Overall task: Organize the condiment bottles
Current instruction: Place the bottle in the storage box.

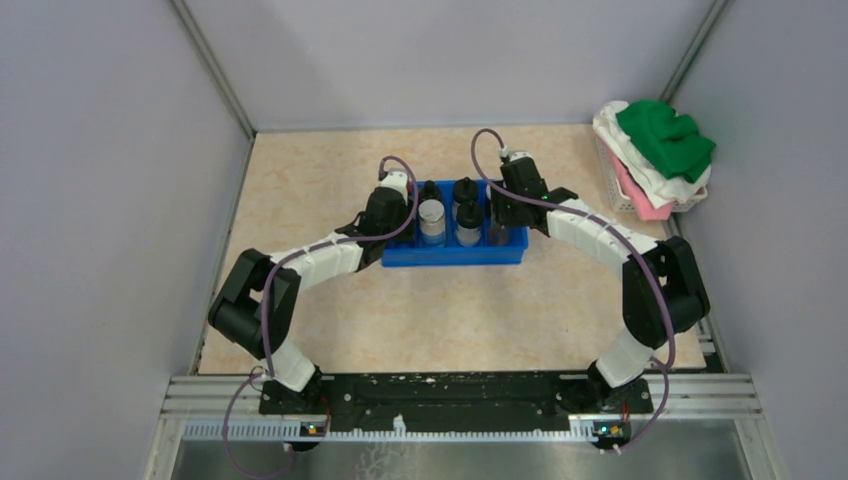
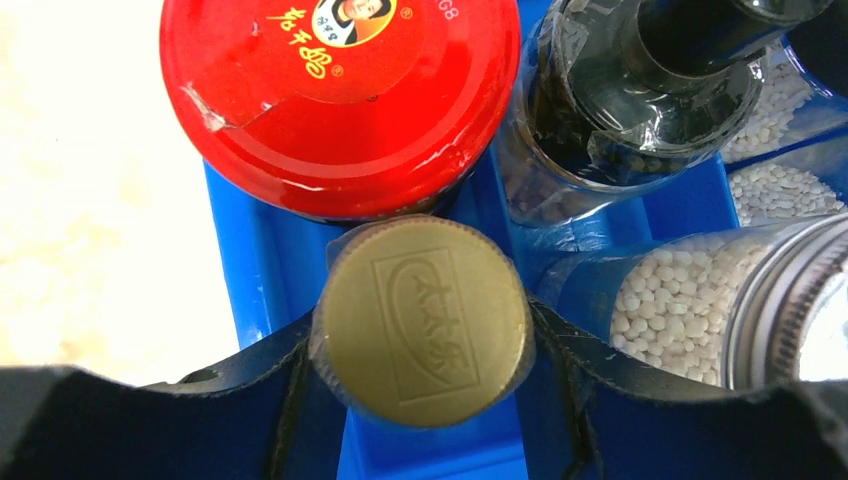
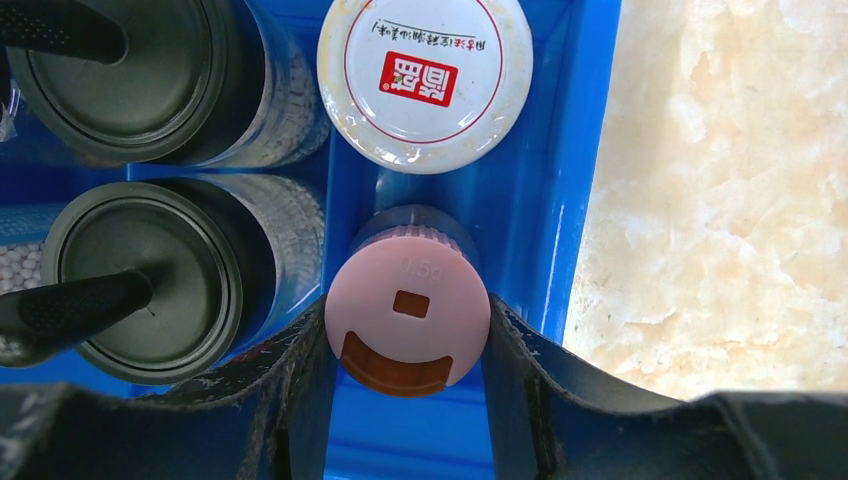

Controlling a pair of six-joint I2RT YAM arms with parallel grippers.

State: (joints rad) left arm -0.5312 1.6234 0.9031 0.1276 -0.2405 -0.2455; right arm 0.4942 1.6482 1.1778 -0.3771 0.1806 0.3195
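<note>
We're nearly done, blue tray (image 1: 455,257) full: right end effector (image 3: 407,335) pinches pink-capped bottle (image 3: 407,300); left end effector (image 2: 420,340) brackets gold-capped bottle (image 2: 420,315), grip unclear.

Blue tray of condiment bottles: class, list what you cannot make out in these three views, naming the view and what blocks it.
Top external: bottle labels in the blue tray are too small to read.
Left wrist: the gold-capped bottle hides its body under its cap; the silver-lidded jar is cut by the right edge.
Right wrist: the pink-capped bottle hides its body likewise.
</note>
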